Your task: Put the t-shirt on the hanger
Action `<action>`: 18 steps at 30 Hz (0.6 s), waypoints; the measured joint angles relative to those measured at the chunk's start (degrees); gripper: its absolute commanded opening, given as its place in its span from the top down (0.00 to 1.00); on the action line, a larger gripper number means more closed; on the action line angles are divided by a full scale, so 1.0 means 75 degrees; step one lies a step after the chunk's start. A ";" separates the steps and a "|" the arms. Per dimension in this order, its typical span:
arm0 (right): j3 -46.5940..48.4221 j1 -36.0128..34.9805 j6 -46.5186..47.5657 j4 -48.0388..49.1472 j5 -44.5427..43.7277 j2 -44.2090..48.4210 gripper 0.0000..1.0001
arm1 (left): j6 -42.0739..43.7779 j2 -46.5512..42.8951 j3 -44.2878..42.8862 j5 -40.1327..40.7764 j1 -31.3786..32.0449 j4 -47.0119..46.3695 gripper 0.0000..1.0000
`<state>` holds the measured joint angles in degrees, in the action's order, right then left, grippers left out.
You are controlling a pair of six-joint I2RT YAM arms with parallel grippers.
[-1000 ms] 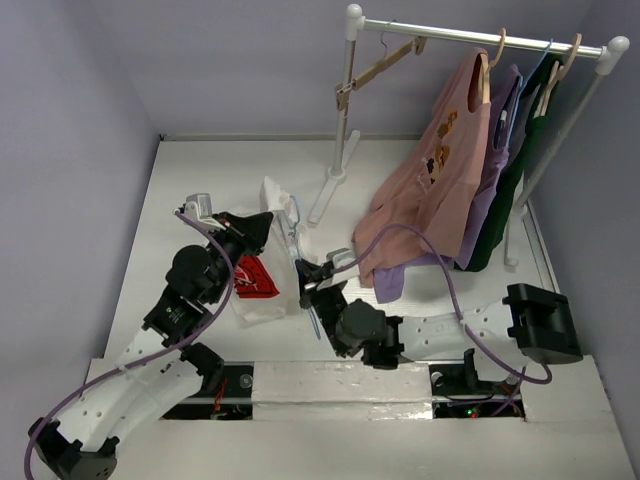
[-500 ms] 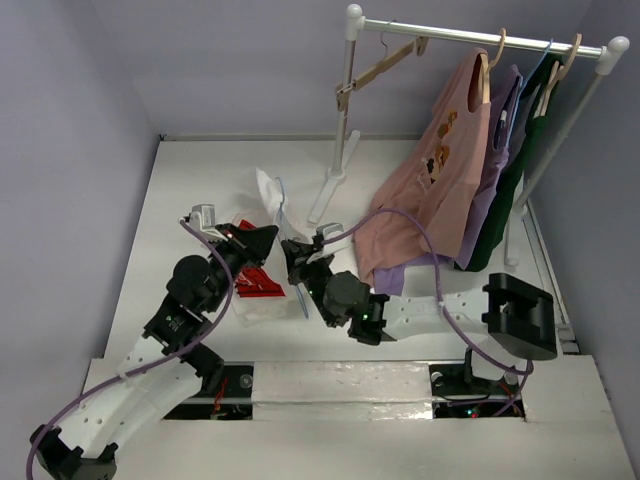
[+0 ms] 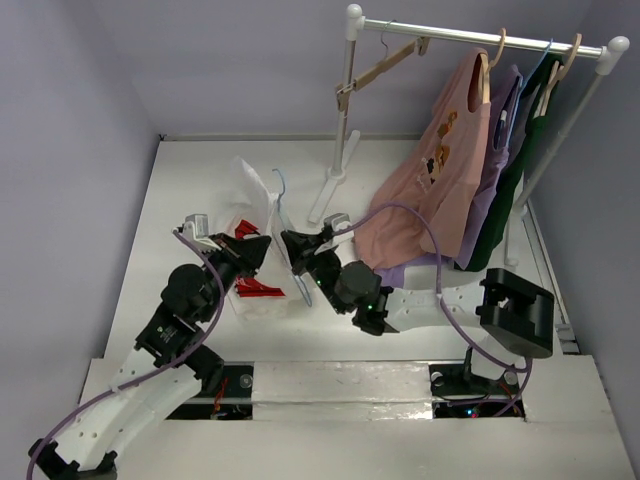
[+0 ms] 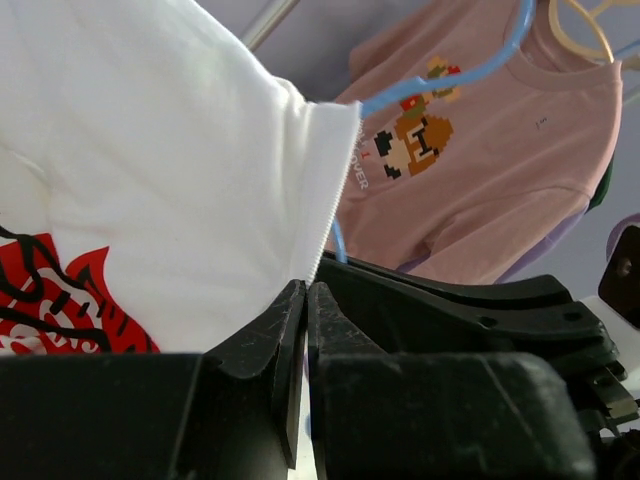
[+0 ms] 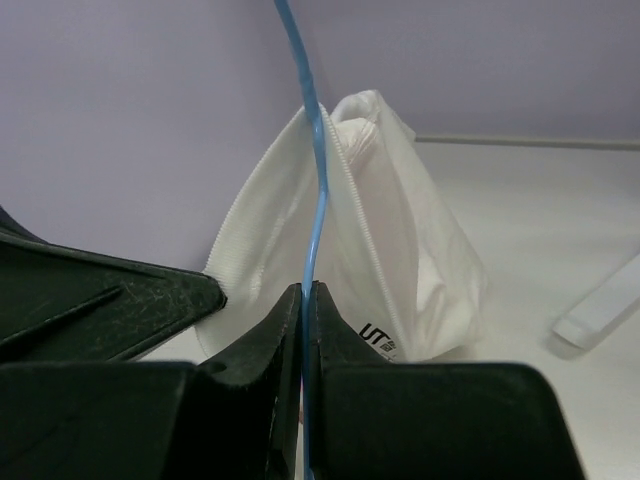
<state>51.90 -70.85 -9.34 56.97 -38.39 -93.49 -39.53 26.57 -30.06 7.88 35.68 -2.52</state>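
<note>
The white t-shirt (image 3: 252, 195) with the red graphic (image 3: 258, 288) is held up off the table in the middle left. My left gripper (image 3: 268, 248) is shut on its ribbed collar edge (image 4: 330, 190). My right gripper (image 3: 290, 246) is shut on the thin light-blue wire hanger (image 5: 312, 170), right beside the left one. The hanger's hook (image 3: 280, 182) pokes up above the shirt, and its wire runs into the shirt's neck opening (image 5: 345, 150). In the left wrist view the blue wire (image 4: 450, 75) curves out past the collar.
A white clothes rail (image 3: 480, 38) stands at the back right with a pink shirt (image 3: 430, 190), a lilac garment (image 3: 497, 150), a dark green garment (image 3: 515, 180) and tan wooden hangers (image 3: 375, 68). Its upright post (image 3: 345, 110) and foot stand just behind the shirt.
Both grippers have shifted a little, still holding up the shirt and the hanger. The hanger's hook now stands above the shirt. The right arm has swung left toward the left gripper.
</note>
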 measured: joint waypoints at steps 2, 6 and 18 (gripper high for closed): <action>-0.0373 0.0006 0.0047 0.0239 0.0178 0.0245 1.00 | -0.0061 -0.0152 0.0146 0.0079 0.0000 0.0050 0.95; -0.1061 0.0009 0.0061 0.0874 0.0356 0.0527 1.00 | -0.0143 -0.0085 0.0393 0.0015 0.0000 0.0181 0.76; -0.2060 0.0052 0.0093 0.1749 0.0533 0.0807 1.00 | -0.0198 0.0306 -0.0210 -0.0076 0.0000 0.0154 0.63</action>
<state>36.45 -70.46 -8.64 70.08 -34.39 -87.44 -41.01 28.86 -31.64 7.31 35.68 -1.37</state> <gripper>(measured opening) 0.075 0.357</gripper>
